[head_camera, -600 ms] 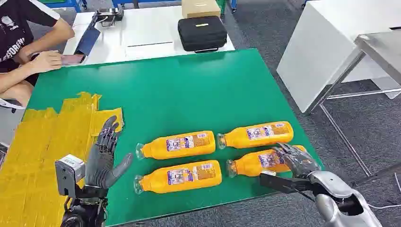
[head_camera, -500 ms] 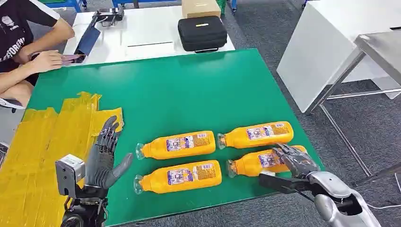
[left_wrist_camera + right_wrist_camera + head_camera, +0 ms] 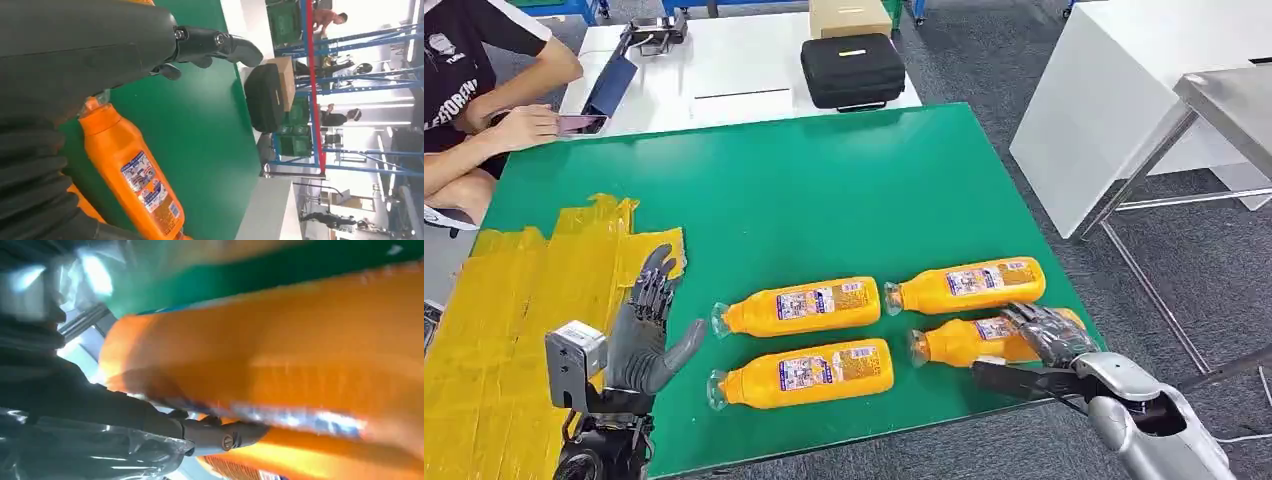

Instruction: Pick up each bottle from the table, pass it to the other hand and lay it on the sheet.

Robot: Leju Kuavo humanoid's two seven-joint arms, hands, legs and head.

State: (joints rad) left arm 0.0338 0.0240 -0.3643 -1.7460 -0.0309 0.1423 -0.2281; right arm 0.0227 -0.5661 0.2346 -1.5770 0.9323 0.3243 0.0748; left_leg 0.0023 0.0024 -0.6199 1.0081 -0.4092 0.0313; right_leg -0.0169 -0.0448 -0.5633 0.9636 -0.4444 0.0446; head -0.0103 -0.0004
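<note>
Open over orange bottle (image 3: 969,340) (clear cap, printed label): right robot hand (image 3: 1049,335); left robot hand (image 3: 646,330) spread, empty.

We're seeing wide open green table (image 3: 824,190) stretching behind the four bottles (image 3: 799,308), which are lying packed in two tight rows with narrow gaps between them. The yellow sheet (image 3: 514,300) is sitting uncluttered beside the left hand (image 3: 646,335).
</note>
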